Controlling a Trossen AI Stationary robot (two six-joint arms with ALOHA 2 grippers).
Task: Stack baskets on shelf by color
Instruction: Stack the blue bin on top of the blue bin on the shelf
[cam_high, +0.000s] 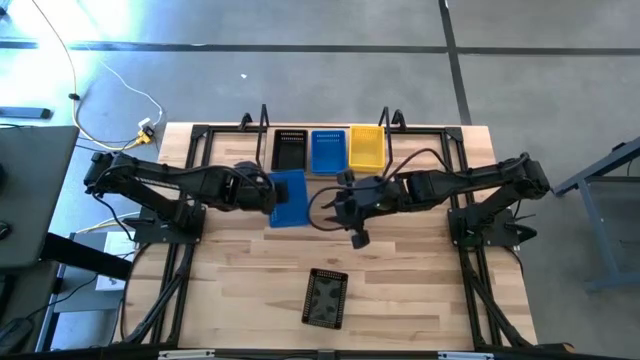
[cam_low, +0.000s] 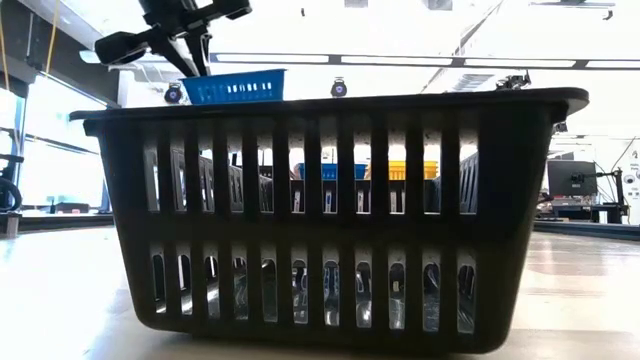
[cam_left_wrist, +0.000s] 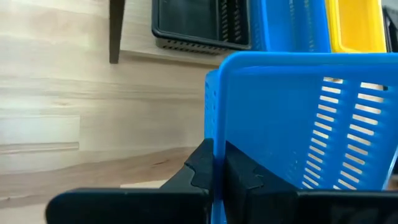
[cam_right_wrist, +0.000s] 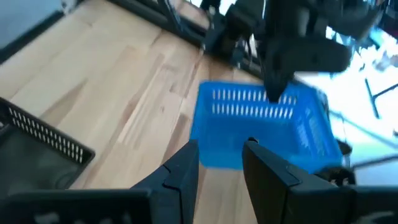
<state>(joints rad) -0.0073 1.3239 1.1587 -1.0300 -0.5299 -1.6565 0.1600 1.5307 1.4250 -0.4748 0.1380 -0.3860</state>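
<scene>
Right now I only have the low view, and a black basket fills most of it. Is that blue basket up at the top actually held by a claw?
Observer: Yes. The left wrist view shows the left claw shut on a side wall of the held blue basket.
Operator: Where is the right claw?
Observer: The right claw is open and faces that basket from the other side, without touching it.
Operator: What is behind the black one?
Observer: From above, the near black basket sits alone toward the front edge of the table. The far black basket, far blue basket and yellow basket line up side by side at the far edge.
</scene>
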